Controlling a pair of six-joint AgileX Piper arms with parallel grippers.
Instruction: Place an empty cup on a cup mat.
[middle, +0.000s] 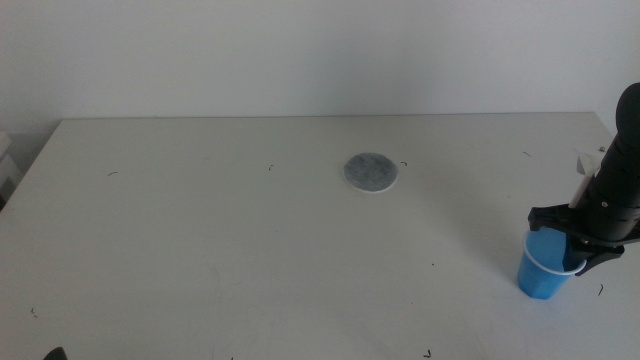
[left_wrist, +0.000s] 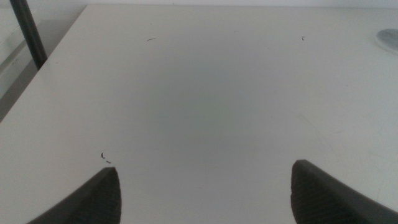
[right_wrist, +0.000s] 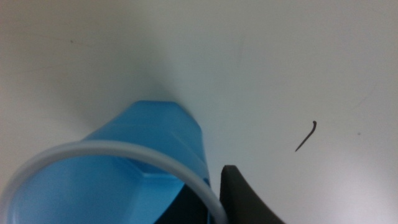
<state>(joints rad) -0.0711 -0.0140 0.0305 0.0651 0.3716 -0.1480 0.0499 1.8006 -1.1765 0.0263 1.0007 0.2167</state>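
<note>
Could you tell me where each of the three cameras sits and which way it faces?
Middle view: above the table, looking forward and down; shows the cup mat and the right gripper around the cup.
Left wrist view: on the left arm, low over bare table; the left gripper open, mat edge at the frame's border.
Right wrist view: on the right arm, looking down the cup's side; one dark jaw beside it.
Shared: the cup appears in the middle and right wrist views.

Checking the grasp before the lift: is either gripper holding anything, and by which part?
The right gripper has its fingers around the cup at the rim; the left gripper is open, holding nothing.
</note>
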